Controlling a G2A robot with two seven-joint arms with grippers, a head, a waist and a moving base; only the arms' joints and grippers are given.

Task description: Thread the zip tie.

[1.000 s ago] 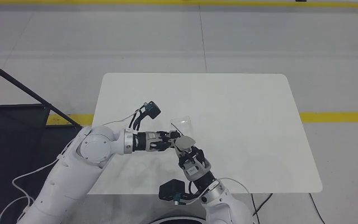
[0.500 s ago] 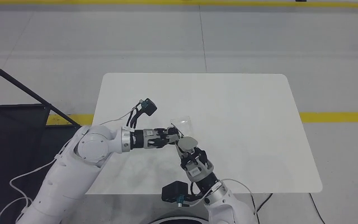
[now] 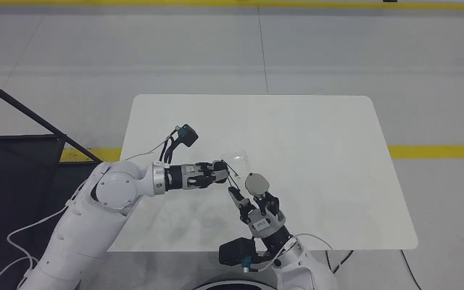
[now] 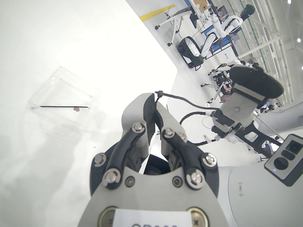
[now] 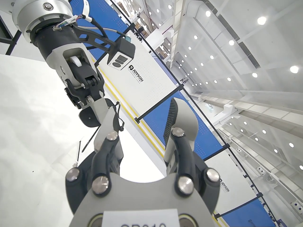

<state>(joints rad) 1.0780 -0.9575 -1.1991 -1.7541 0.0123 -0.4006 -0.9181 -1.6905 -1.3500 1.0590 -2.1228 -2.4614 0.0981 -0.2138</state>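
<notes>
- Clamped on black zip tie (image 4: 180, 98) above the surface (image 4: 71, 36): left fingers (image 4: 136, 112).
- Spread wide, holding nothing, near its far end: right fingers (image 5: 183, 119).
- In clear tray (image 4: 68, 81): second tie (image 4: 59, 106).

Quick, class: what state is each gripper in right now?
Left gripper: closed on the zip tie.
Right gripper: open, jaws wide apart.

White desk (image 3: 326, 145), flat top with rounded corners, plain surface. One clear plastic tray (image 4: 64, 88) sits on it, left of the desk's middle and about midway between the near and far edges, shallow, open side up. A thin black zip tie (image 4: 59, 106) lies flat inside the tray, stretched across its floor.
</notes>
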